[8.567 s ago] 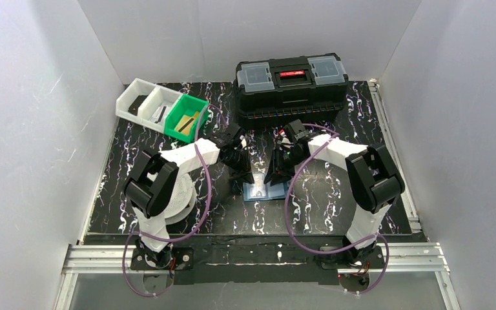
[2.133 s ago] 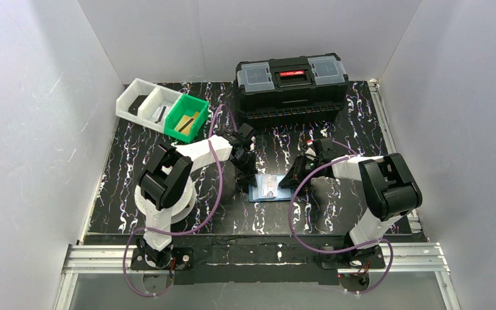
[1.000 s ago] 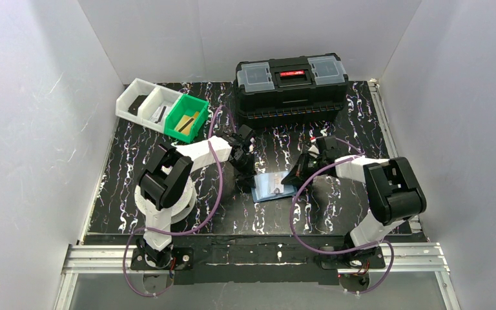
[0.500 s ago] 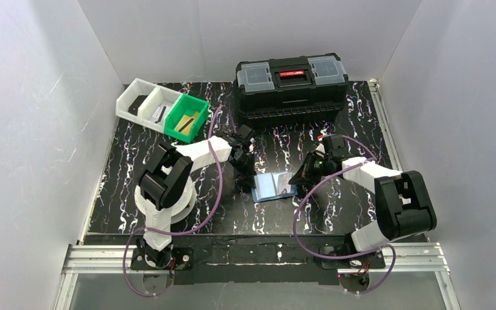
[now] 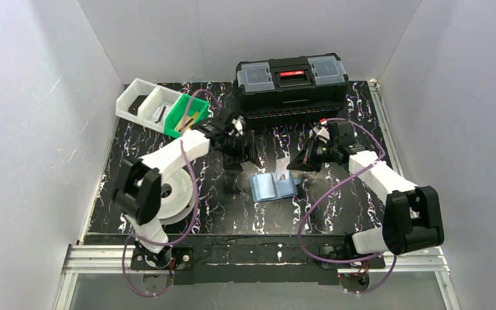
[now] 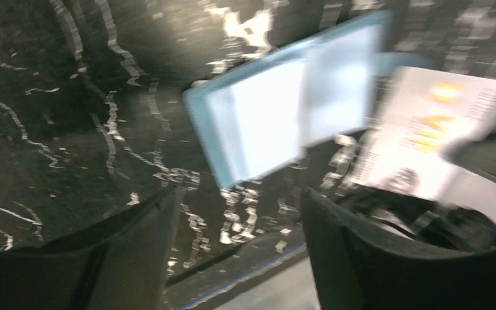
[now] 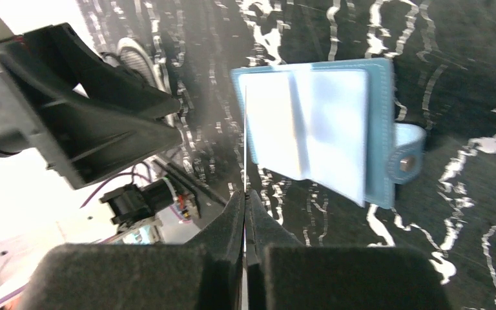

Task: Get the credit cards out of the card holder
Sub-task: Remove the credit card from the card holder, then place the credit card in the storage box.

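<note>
The right pincer is pinching one credit card by its edge, likely lifting it clear of the card holder, which is lying open on the tabletop. The left pincer is gaping beside it, gripping nothing.

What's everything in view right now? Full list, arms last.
card holder: 1, blue, lying open mid-table
credit card: 1 seen, pale with orange print, held by the right gripper
toolbox: 1, black, far centre
green bin: 1, green, far left, tan items inside
white bins: 2, white, left of the green bin
round disc: 1, white, near left, partly under the left arm
table: 1, black marbled top
left gripper: 1, black, jaws open and empty, beside the holder
right gripper: 1, black, jaws shut on the card
</note>
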Tool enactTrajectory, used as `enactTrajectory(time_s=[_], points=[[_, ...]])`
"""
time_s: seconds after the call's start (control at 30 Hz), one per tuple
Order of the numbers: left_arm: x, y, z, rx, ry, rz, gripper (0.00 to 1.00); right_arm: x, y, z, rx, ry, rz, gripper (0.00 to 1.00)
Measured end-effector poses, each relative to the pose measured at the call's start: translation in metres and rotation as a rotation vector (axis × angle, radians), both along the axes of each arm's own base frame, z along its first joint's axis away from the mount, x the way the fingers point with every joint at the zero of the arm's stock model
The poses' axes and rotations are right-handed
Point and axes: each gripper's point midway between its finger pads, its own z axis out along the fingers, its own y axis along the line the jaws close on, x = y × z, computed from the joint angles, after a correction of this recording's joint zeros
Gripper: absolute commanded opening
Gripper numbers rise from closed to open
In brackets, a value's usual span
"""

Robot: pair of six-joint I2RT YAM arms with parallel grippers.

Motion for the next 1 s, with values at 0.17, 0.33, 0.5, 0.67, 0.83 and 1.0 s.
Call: enactTrajectory(time_s=[0.17,0.33,0.5,0.67,0.83,1.0], points=[[0.019,-0.010,0.081,-0.330,-0.113,0.054,0.76,0.006,0.015,0.036,0.122,-0.006,0.021,0.01],[0.025,-0.022,0.120,-0.544,-0.119,0.047,0.75,0.011,0.029,0.069,0.253,-0.008,0.037,0.01],[0.019,-0.030,0.128,-0.634,-0.074,0.027,0.70,0.014,0.037,0.094,0.357,-0.009,0.051,0.01],[0.017,-0.035,0.138,-0.708,-0.052,0.012,0.62,0.014,0.043,0.109,0.411,-0.009,0.067,0.01],[0.018,-0.040,0.144,-0.764,-0.030,-0.001,0.54,0.011,0.052,0.119,0.450,-0.010,0.092,0.01],[0.017,-0.043,0.143,-0.795,0.011,0.003,0.25,0.009,0.060,0.121,0.468,-0.001,0.113,0.01]])
